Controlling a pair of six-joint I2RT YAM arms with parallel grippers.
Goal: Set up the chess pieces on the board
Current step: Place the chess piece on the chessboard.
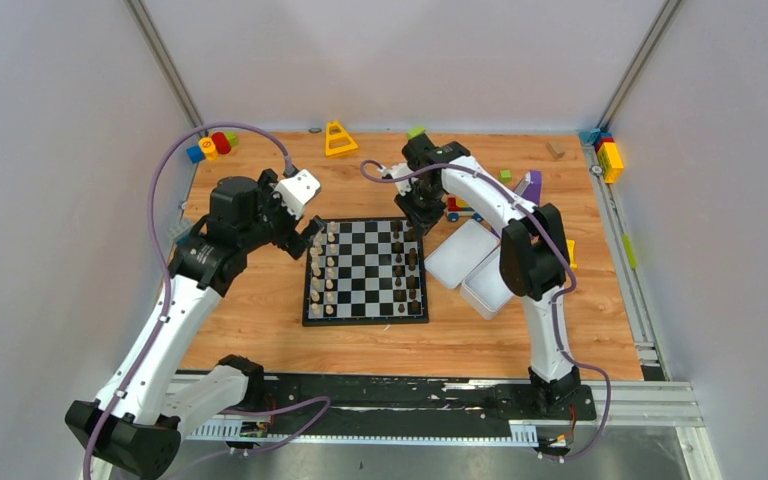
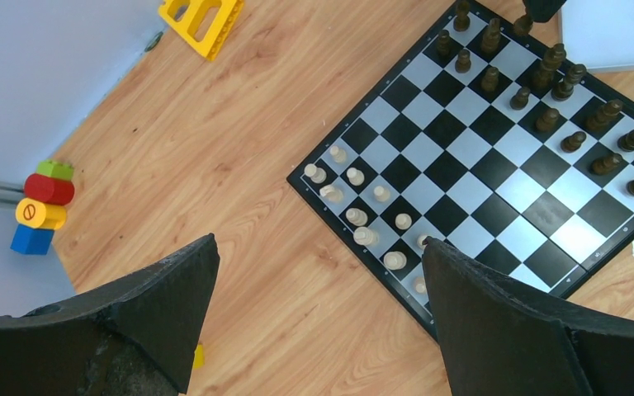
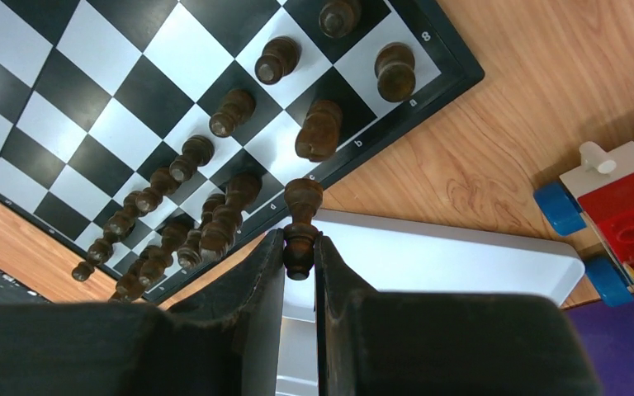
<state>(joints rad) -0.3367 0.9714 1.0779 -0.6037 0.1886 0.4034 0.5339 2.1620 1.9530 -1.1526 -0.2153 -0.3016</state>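
Observation:
The chessboard lies mid-table, with cream chess pieces along its left side and dark brown pieces along its right side. My right gripper is shut on a dark brown piece and holds it over the board's far right corner, near the white tray's lid. It shows in the top view too. My left gripper is open and empty above bare wood just left of the board. Cream pieces stand near its right finger.
A white tray and its lid lie right of the board. Toy blocks sit at the far left, a yellow block at the back, a toy car and coloured blocks at the right.

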